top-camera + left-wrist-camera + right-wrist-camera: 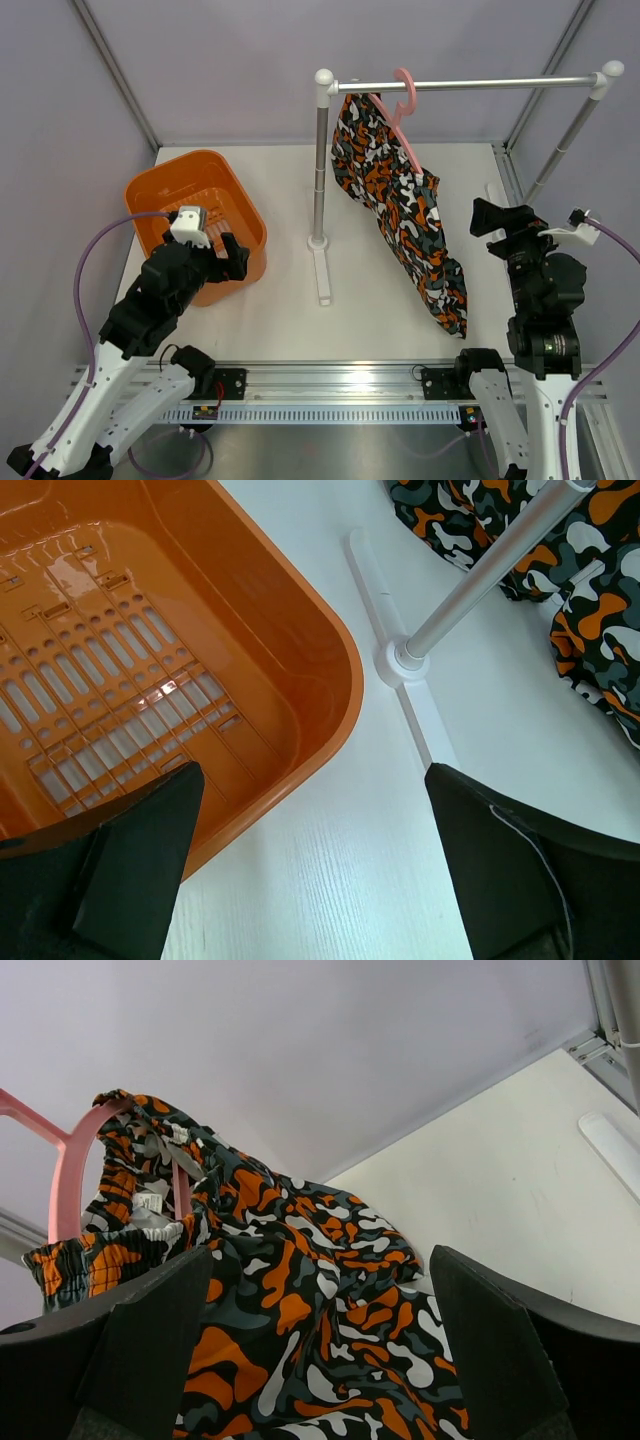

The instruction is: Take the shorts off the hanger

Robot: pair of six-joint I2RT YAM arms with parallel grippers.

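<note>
The camouflage shorts (400, 205) hang on the pink hanger (405, 110), whose hook sits over the silver rail (470, 83). The shorts droop down to the table at the right. My right gripper (492, 222) is open and empty, just right of the shorts' lower half. In the right wrist view the shorts (320, 1290) fill the space between my open fingers (500, 1360) and the hanger (70, 1175) shows at upper left. My left gripper (232, 258) is open and empty by the orange basket (190, 215), far left of the shorts.
The rail's stand has a post (320, 170) and a white foot (322, 270) in the table's middle, also seen in the left wrist view (405, 665). The orange basket (300, 670) stands at the left. A second post (565, 140) is at the back right.
</note>
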